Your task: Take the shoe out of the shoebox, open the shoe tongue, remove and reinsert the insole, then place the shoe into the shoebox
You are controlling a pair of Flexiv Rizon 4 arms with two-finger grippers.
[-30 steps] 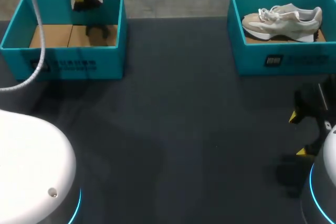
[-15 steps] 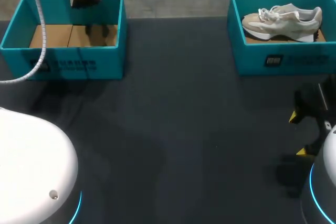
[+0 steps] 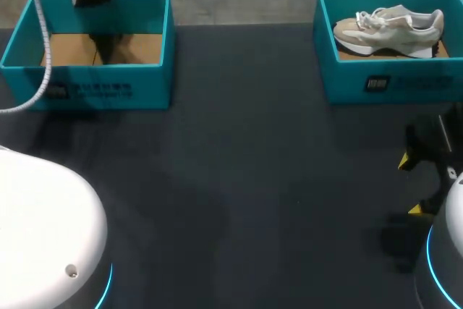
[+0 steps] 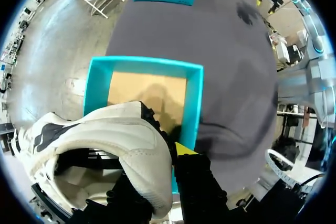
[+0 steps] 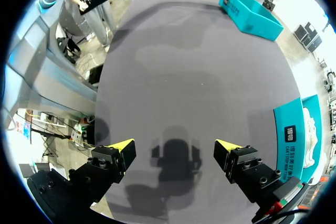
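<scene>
The white shoe [image 4: 113, 132], with black wavy markings on its side and a padded collar, hung just above the open teal shoebox [image 4: 195, 103] at the table's far left corner. The left gripper [image 4: 165, 163] pinched the shoe's collar wall. The right gripper [image 5: 176, 153] hovered with its fingers spread wide over the dark table [image 5: 184, 61].

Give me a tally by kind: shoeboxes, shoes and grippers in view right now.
Shoeboxes: 2 (left shoebox, right shoebox)
Shoes: 2 (white shoe in the left gripper, beige shoe in the right shoebox)
Grippers: 2 (left gripper, right gripper)
Total: 6
</scene>
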